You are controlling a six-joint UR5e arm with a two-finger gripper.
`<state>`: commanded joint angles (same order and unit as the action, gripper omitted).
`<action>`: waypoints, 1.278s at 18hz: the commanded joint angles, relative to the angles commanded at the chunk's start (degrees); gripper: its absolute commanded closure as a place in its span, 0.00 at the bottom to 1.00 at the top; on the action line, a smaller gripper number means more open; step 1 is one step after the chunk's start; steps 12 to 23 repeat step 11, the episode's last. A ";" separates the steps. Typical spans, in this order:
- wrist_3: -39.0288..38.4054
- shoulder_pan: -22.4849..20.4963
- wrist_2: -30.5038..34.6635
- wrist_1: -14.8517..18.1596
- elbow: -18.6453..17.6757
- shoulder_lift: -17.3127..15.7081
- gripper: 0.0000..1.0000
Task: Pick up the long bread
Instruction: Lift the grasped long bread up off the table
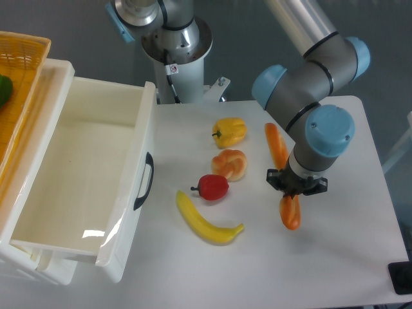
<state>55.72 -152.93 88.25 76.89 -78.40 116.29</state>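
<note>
The arm reaches in from the top right, its wrist pointing straight down over the table (335, 257). The gripper (295, 190) sits right on top of the long bread (278, 147), about midway along it, so the loaf shows in two pieces: an upper stretch running up toward the back of the table and a lower rounded end poking out below the black fingers (275, 178). From this angle I cannot tell how wide the claw stands or whether it has actually clamped the bread. Whether the bread rests on the table or is lifted off it is also unclear from here.

Left of the bread, well apart from it, the other foods are grouped: a yellow pepper (230, 131) at the back, a round bun (230, 164) just in front of it, a red pepper (213, 187) close by the bun, and a banana (207, 220) curving along the front. At far left a white drawer (77, 174) stands pulled open, and a yellow basket (19, 77) sits behind it at the edge of view.
</note>
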 joint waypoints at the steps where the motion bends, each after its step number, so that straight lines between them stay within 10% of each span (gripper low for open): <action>1: 0.09 0.00 -0.27 1.41 0.00 -1.23 1.00; 7: 4.92 1.22 -0.27 6.60 -0.09 -5.89 1.00; 23: 5.72 4.12 0.08 6.78 -0.79 -6.78 1.00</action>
